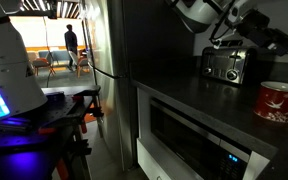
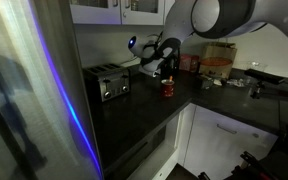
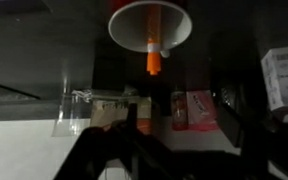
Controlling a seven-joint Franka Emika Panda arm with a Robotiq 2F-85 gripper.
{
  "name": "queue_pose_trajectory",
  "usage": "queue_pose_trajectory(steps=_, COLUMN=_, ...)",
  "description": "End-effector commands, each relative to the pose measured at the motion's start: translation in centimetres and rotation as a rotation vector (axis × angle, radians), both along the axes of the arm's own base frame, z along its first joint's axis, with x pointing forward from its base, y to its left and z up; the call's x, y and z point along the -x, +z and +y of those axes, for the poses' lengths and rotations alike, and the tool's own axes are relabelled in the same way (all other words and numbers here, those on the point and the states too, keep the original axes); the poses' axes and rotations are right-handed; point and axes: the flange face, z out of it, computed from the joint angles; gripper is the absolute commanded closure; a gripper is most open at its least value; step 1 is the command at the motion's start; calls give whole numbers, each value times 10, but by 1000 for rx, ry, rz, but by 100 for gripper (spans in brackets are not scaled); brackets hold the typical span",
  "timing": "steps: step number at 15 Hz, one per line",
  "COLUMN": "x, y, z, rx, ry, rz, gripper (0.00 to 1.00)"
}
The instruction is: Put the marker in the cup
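Note:
The red cup (image 1: pixel 279 102) with white marks stands on the dark counter, right of the toaster; it also shows in an exterior view (image 2: pixel 167 88). In the wrist view I look down into its pale inside (image 3: pixel 134 22). The orange marker (image 3: pixel 154 58) stands in the cup, its orange end leaning across the rim. My gripper (image 3: pixel 179 140) hangs above the cup, apart from the marker; its dark fingers look spread with nothing between them. It shows over the cup in both exterior views (image 2: pixel 164 66) (image 1: pixel 269 40).
A silver-black toaster (image 1: pixel 224 65) (image 2: pixel 109 82) stands on the counter next to the cup. A pink packet (image 3: pixel 199 108), a small bottle (image 3: pixel 136 110) and a white box (image 3: pixel 284 75) lie nearby. An oven front (image 1: pixel 194 135) sits under the counter edge. More clutter (image 2: pixel 219 65) stands at the back.

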Motion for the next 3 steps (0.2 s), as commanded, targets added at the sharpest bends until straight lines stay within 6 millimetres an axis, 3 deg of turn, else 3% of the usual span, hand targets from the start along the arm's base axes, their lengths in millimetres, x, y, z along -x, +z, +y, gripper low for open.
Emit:
queue_pose_trajectory(steps=1, x=32, y=31, z=15, rx=-163, ry=33, rz=99, gripper=0)
queue_pose_trajectory(steps=3, x=51, y=44, z=27, rx=-246, ry=59, rz=149, gripper=0)
